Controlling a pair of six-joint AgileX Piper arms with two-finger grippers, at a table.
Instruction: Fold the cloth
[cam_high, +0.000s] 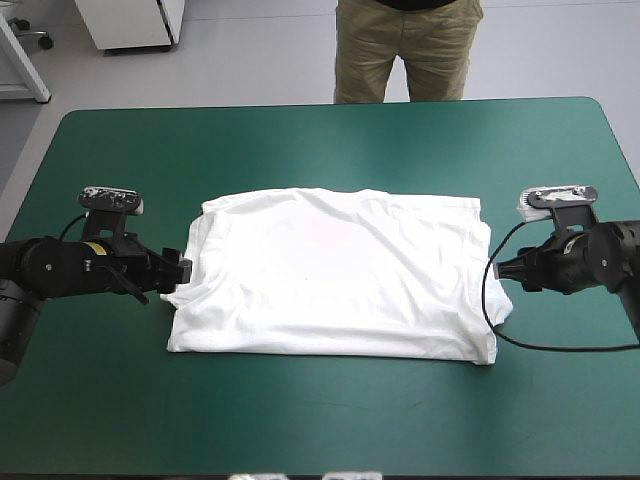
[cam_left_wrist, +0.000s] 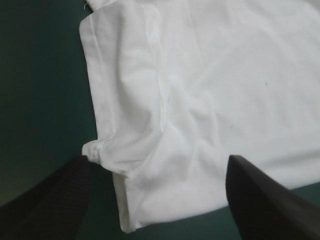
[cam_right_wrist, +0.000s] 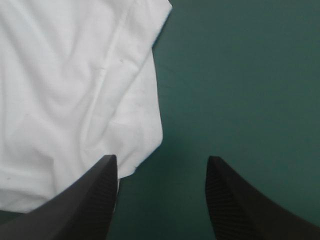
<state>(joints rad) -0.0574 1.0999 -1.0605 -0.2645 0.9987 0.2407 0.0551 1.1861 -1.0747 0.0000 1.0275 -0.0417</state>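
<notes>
- A teal-green table cover fills the scene.
- The T-shirt lies spread flat at the table's middle. It forms a white, lightly wrinkled, rough rectangle, with its long axis running from the table's left side to its right.
- At its left end a layer of cloth, probably the sleeve, lies turned in over the body, with a small bunched corner at the edge.
- The left gripper sits at the shirt's left short edge, fingers wide apart and holding nothing. That edge lies between and just ahead of them.
- The right gripper sits at the opposite short edge, also spread and empty. The hem lies beside one finger, with mostly cover between them.
- Judged from this, both arms are about equally near, the left slightly better lined up.
</notes>
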